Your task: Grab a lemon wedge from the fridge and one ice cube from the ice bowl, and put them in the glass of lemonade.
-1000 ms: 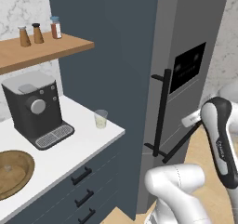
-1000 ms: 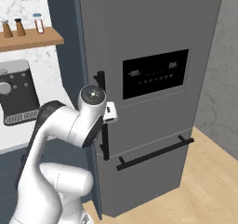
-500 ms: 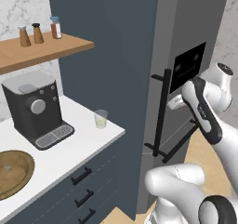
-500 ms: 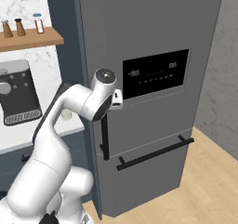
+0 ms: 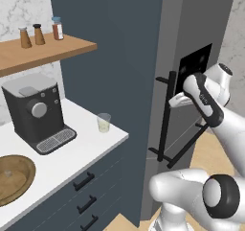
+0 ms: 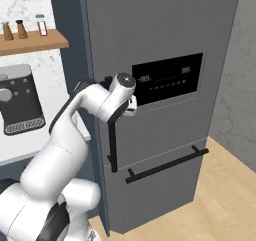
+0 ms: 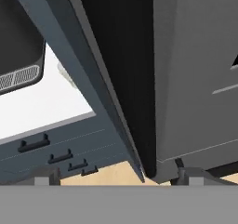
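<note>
Opening the fridge (image 6: 165, 45): the gripper (image 5: 176, 100), jaws wide and empty, nears its vertical handle (image 5: 165, 115); next, close on it.

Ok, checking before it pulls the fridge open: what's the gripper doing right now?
Gripper: open, holding nothing, up at the vertical handle of the closed fridge.

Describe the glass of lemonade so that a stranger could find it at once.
Start at the tall dark grey fridge; the white counter is to its left. Near the counter's right end, beside the black coffee machine, stands the glass of lemonade: small, clear, with pale yellow liquid.
</note>
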Controlling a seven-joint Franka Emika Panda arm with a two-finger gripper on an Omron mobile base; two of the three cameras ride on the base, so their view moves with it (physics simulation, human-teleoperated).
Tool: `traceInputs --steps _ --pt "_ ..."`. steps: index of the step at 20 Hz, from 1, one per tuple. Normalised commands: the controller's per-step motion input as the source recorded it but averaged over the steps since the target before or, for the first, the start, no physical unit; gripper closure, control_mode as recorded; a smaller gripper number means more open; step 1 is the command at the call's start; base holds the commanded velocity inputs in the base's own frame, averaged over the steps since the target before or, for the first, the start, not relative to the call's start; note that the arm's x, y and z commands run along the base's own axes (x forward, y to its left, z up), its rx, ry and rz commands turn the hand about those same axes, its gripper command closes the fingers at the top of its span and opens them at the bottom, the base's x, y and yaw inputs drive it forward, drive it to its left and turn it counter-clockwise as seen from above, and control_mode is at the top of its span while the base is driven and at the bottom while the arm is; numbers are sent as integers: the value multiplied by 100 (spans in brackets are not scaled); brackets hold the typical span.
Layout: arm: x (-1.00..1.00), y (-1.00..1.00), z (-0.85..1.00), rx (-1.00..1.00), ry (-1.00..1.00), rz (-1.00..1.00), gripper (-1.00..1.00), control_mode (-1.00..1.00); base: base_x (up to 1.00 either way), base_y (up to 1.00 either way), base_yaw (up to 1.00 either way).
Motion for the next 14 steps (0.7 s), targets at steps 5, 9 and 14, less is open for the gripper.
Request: traceInputs --steps 5,9,14 --pt "63 0 -21 3 0 0 -100 -100 0 0 0" --pt "44 0 -20 3 -1 0 -100 -100 0 0 0" --pt "27 7 -19 3 -6 0 -100 -100 0 0 0"
